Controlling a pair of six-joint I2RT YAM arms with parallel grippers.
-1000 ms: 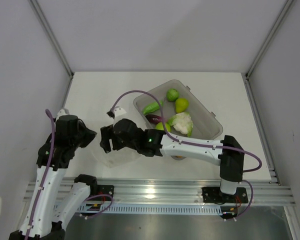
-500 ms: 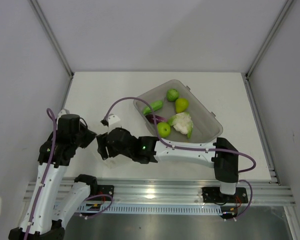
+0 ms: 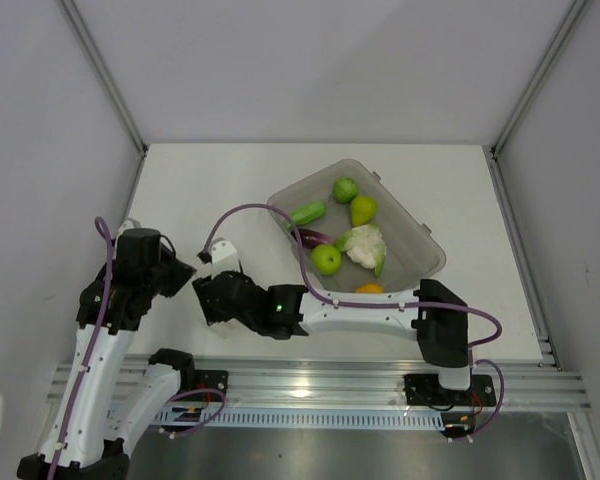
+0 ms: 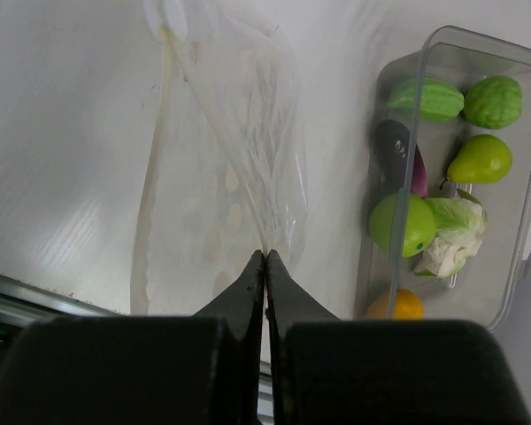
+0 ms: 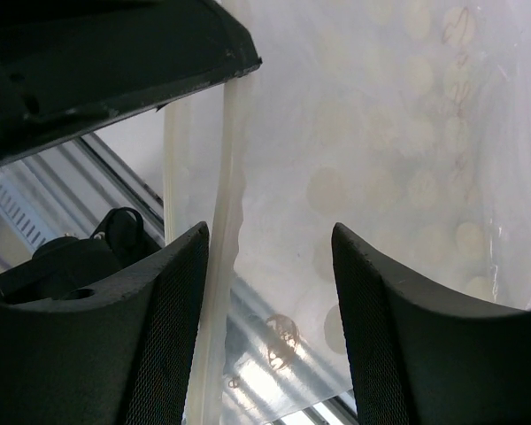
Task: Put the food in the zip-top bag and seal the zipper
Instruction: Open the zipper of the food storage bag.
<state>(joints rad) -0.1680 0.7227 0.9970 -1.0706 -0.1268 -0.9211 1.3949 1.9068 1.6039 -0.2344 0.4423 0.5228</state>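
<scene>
The clear zip-top bag (image 4: 221, 168) is held up off the white table, and my left gripper (image 4: 265, 254) is shut on its near edge. Its pale zipper (image 4: 152, 186) runs along the bag's left side. My right gripper (image 5: 270, 283) is open around the bag's rim, the zipper (image 5: 223, 212) lying beside its left finger (image 5: 173, 328). In the top view both grippers meet at the left, left (image 3: 183, 272) and right (image 3: 213, 298). The food sits in a grey bin (image 3: 420, 232): apples (image 3: 326, 259), pear (image 3: 363, 210), cucumber (image 3: 306, 213), eggplant (image 3: 313, 238), cauliflower (image 3: 363, 246). An orange citrus (image 3: 369, 288) rests at the bin's near wall.
The right arm (image 3: 360, 308) stretches leftward along the table's near edge, in front of the bin. Grey side walls close in the table left and right. An aluminium rail (image 3: 310, 385) runs along the front.
My right gripper has edged nearer and lower, its jaws narrowing. The citrus has come out from under the arm. The left gripper stays shut.
</scene>
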